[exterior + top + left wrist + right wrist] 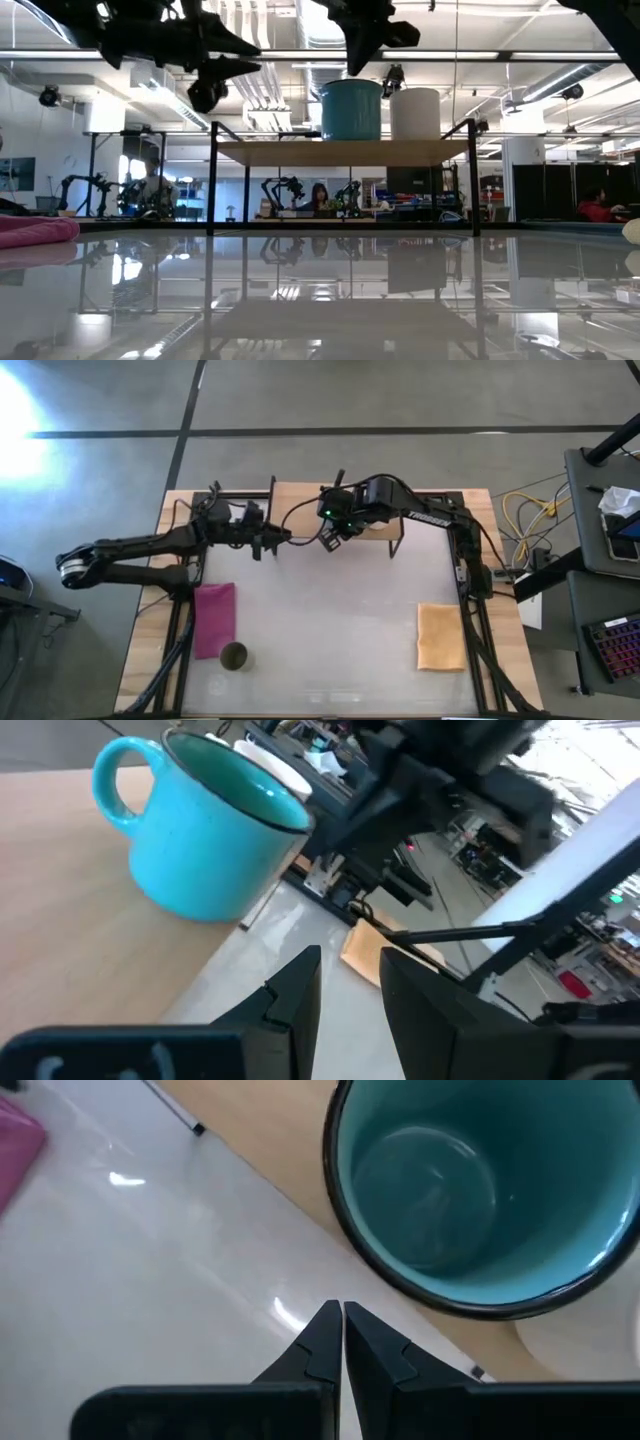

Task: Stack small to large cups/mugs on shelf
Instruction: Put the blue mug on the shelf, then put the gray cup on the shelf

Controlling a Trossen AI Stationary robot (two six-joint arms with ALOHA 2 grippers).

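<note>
A teal mug [200, 830] with a handle stands upright on its base on the light-wood shelf [340, 152], and a white mug [414, 113] stands beside it. The teal mug [480, 1190] also shows from above in the right wrist view. An olive-brown tumbler [234, 656] stands on the table near the front left. My right gripper [342, 1330] is shut and empty, above the shelf's near edge, just off the teal mug's rim. My left gripper [350, 990] is open and empty, raised left of the shelf and pointing toward the teal mug.
A pink cloth [214, 618] lies at the table's left, next to the tumbler. An orange cloth [440, 637] lies at the right. The shelf [300, 500] stands on thin black legs at the table's far middle. The two grippers are close together in front of it.
</note>
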